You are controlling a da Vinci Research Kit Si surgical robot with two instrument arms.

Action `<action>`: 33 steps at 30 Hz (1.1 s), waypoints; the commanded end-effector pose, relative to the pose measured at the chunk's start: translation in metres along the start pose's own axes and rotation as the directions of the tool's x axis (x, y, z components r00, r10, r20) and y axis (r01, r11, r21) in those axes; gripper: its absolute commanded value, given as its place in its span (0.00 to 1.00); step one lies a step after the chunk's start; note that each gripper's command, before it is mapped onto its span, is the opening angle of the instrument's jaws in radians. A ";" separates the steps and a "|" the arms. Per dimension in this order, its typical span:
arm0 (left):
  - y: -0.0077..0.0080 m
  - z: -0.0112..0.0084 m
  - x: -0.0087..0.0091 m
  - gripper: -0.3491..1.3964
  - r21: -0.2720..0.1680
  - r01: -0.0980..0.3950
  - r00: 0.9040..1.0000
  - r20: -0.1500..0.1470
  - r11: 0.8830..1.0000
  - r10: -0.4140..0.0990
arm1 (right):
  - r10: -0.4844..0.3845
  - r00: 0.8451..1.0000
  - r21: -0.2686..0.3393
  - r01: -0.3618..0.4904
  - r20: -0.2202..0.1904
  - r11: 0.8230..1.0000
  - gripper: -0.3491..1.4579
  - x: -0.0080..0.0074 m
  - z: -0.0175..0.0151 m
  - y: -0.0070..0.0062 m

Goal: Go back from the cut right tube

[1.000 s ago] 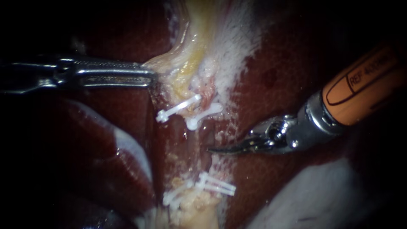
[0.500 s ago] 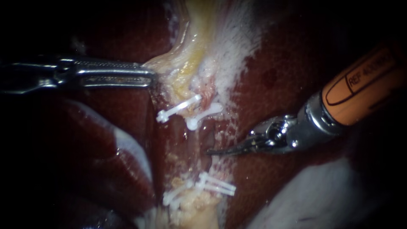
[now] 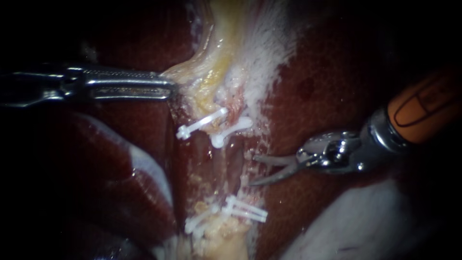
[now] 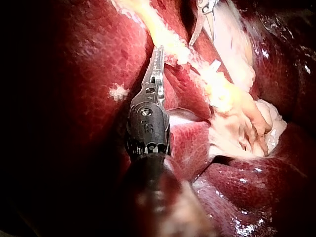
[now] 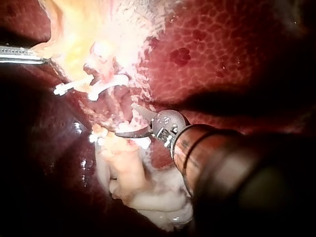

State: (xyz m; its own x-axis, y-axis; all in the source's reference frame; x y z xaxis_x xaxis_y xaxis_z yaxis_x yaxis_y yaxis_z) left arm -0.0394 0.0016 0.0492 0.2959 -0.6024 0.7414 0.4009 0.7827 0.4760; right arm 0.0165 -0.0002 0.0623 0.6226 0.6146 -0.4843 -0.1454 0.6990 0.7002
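Two instruments are at work over the liver. The left instrument comes in level from the side, its jaws clenched on the edge of a fold of yellow tissue, which is drawn to a point where they grip it. The left wrist view shows that instrument with slim jaws lying together on the same pale yellow strand.

The right instrument comes in from the right on an orange shaft. Its two thin blades stand apart in a clear V with nothing between them. The tips are just beside the cut right tube but not touching it. From the right wrist camera the right instrument shows the same spread, with its blades free of the tissue.

I count two white clips above the cut, one on each of the two strands that run side by side. Below the cut is a second bunch of clips, at least three, though they overlap too closely for a sure count. The open blades sit between the two groups, off to the right of the tube.
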 end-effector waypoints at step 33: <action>-0.0001 0.0000 0.0002 0.00 0.002 -0.001 1.000 0.000 1.000 0.001 | -0.377 0.926 -0.073 0.375 -0.010 0.924 0.98 0.0000 -0.0047 0.0008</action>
State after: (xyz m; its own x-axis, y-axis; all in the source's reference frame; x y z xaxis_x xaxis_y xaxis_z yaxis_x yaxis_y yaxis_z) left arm -0.0394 0.0013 0.0493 0.2960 -0.6012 0.7422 0.3994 0.7838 0.4756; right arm 0.0128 0.0020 0.0604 0.6235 0.3095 -0.7180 0.0435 0.9032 0.4271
